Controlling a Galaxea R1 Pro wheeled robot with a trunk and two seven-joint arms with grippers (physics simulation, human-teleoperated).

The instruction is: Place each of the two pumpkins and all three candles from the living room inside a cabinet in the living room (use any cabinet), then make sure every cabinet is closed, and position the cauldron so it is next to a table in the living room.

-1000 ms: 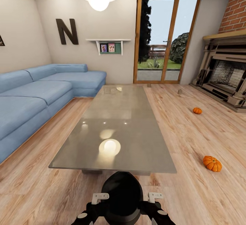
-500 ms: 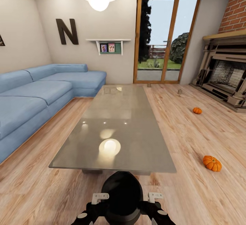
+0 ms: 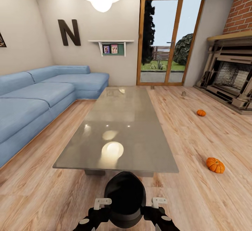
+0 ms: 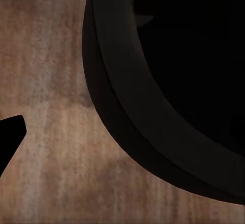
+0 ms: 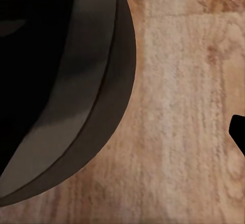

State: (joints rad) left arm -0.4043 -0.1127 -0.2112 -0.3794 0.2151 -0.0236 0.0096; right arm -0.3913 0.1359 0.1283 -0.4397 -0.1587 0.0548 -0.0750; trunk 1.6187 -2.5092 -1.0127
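Pale wood plank flooring (image 3: 196, 203) is seen across a living room. Nearest of all, the black rounded cauldron (image 3: 125, 197) is seen at the bottom of the head view, with both the robot's arms tucked close at either side of it. The left gripper (image 3: 84, 224) and the right gripper (image 3: 164, 222) are cut off by the lower edge of that view, so whether their jaws are apart or together cannot be told; a dark fingertip (image 4: 9, 134) is caught at the margin of the left wrist view, above floorboards. Just beyond the cauldron, a long grey glossy rectangular table (image 3: 120, 129) is stretched away, with ceiling lights mirrored in its top. On the floor to the right of the table's near end, a round ribbed orange pumpkin (image 3: 215, 165) is resting. A second, smaller-looking orange pumpkin (image 3: 201, 112) is set farther off, near the stone fireplace (image 3: 229, 80) at the right wall. Two small grey-brown stubby candles (image 3: 183, 93) (image 3: 152, 87) are standing on the floor farther still, before the wood-framed glass door (image 3: 170, 38). A blue corner sofa (image 3: 38, 97) is placed along the left wall.
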